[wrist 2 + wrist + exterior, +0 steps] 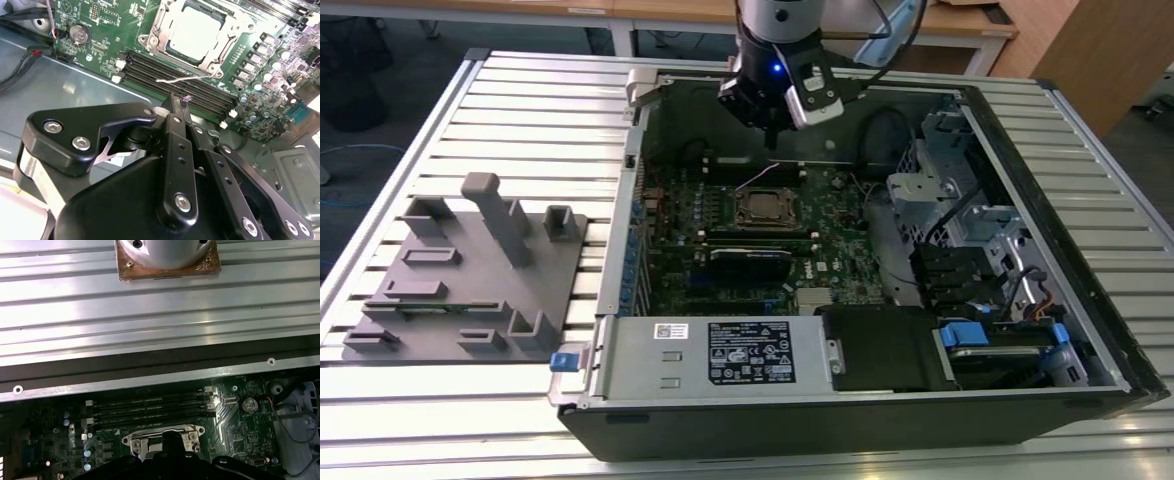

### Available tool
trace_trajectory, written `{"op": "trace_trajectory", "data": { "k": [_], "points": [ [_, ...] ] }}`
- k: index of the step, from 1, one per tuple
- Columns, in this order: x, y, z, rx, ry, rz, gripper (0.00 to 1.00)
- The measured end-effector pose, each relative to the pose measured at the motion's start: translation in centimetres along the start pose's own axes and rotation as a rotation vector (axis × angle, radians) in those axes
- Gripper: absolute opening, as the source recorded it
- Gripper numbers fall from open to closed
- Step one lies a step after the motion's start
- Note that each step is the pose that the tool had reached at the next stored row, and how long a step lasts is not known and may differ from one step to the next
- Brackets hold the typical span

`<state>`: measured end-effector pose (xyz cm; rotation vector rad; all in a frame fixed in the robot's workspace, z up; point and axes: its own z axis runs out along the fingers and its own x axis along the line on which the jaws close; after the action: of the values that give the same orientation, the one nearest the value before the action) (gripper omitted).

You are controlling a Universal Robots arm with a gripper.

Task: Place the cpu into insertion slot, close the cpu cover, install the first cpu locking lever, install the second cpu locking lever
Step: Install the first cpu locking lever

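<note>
Cpu [195, 31] lay in the slot [216, 66], one chip under one cover [151, 39], whose frame edged it on every side. You had the claw [176, 100] pinched narrow, hovering near the board's edge, apart from the socket. Between them ran four memory slots [175, 75], with one thin wire lever [185, 78] lying loose across them.

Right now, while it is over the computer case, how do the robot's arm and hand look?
The arm is silver-grey, with a small blue light at the wrist and a dark cable looping beside it. A pale boxy unit sits on one side. The hand is matte black, built of jointed links with silver screws.
</note>
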<state>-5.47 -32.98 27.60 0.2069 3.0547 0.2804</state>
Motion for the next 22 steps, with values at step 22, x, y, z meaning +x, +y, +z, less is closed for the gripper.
{"op": "trace_trajectory", "data": {
  "k": [22],
  "points": [
    [0.49,-0.29,1.18,-0.0142,0.0017,0.001,0.1]
  ]
}}
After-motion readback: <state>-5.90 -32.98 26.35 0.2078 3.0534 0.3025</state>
